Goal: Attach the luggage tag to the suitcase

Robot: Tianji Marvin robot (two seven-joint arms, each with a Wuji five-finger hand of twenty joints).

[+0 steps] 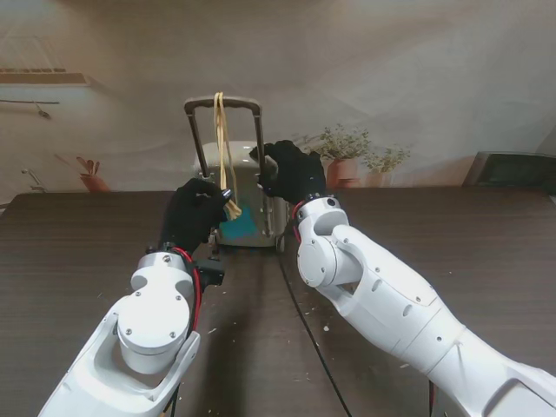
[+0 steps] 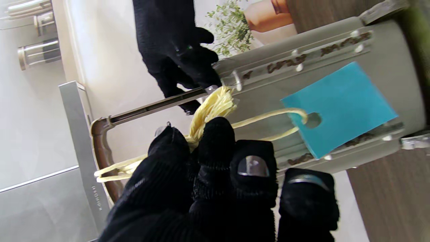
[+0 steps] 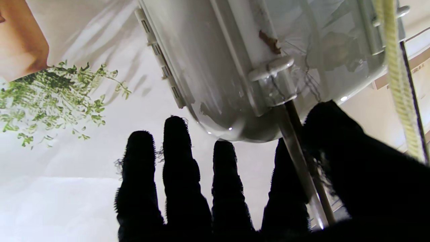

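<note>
Dark wood table [image 1: 78, 261] — suitcase [image 1: 261, 204] upright, seemingly.

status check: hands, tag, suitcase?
Left hand shut on yellow cord, looped over suitcase handle. Right hand steadying handle post, grip unclear. Blue tag hanging against suitcase. Nothing blocking.

We count one suitcase [image 1: 248, 195] standing on the worktop [image 1: 69, 261], with one pull-out handle [image 1: 223, 104]. One teal tag [image 1: 238, 224] hangs from one yellow cord [image 1: 221, 130]. We have two gloved hands: left hand [image 1: 195, 213] and right hand [image 1: 291, 171].
</note>
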